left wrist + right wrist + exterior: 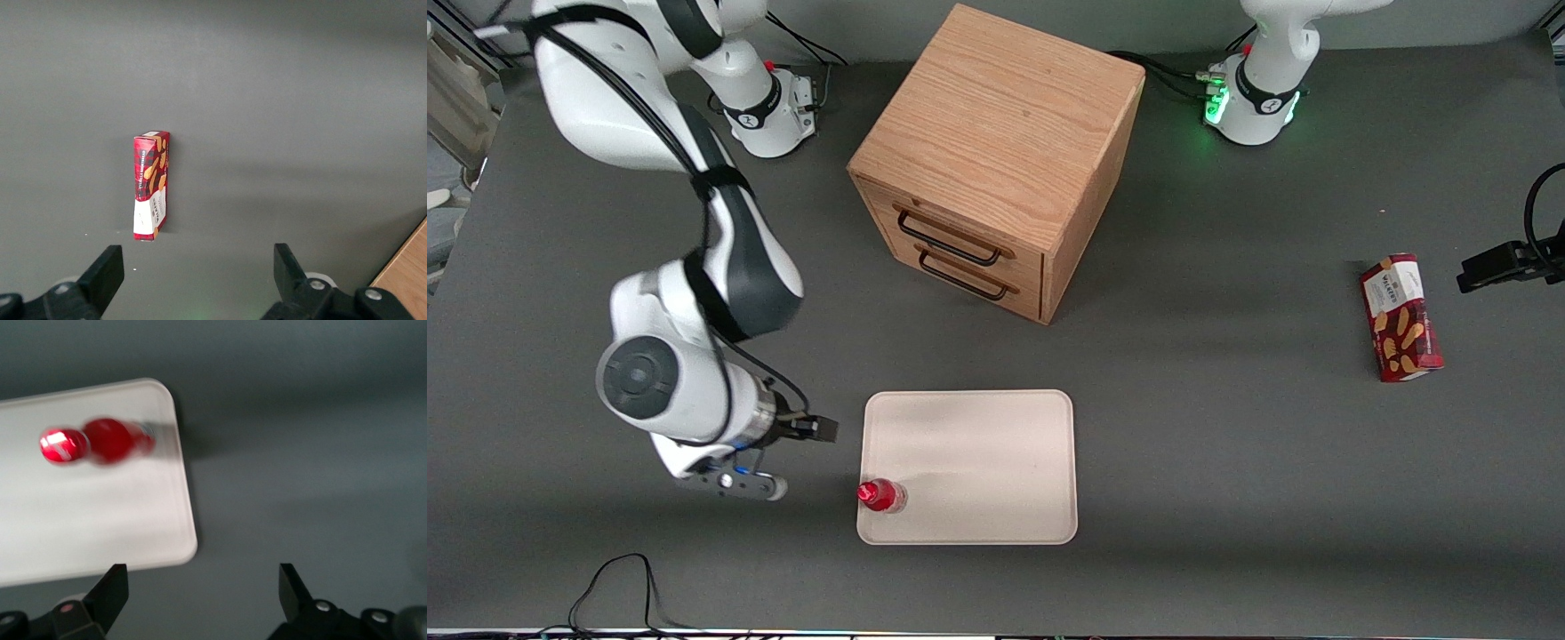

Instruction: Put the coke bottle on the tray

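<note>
Dark grey tabletop [1227, 462], wooden drawer cabinet [996, 160] at centre, biscuit box [1400, 317] toward the parked arm's end. My pincer [203, 593] is spread wide and holding nothing, hanging over bare tabletop just beside the tray [978, 444]; the coke bottle [881, 495] stands upright on the tray, in the corner nearest both the pincer and the front camera. I read the placement as done, so any next move is just backing the working arm clear of the tray.

— What sort of place is this?
— A robotics lab. The end effector [783, 462] hangs over a plain grey table [1227, 444].
— What else shows it?
— Bolted arm bases, loose cables, and staged props well apart from the end effector: a wooden drawer cabinet [996, 160].
</note>
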Controlling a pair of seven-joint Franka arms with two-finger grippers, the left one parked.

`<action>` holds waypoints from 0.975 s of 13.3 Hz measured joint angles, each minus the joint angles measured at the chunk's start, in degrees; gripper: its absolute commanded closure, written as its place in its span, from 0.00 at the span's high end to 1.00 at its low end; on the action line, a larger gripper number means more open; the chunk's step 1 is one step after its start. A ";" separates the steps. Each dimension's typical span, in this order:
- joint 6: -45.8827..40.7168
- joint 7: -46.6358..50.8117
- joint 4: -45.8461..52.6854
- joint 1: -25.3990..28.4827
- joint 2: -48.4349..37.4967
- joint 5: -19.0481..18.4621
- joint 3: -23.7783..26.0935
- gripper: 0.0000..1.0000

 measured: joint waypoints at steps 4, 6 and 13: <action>-0.97 -8.99 -20.40 -3.57 -19.13 2.02 -2.31 1.00; -0.96 -13.72 -30.16 -3.72 -28.70 2.20 -6.25 1.00; -3.27 -22.08 -44.32 -4.00 -47.32 2.42 -13.13 1.00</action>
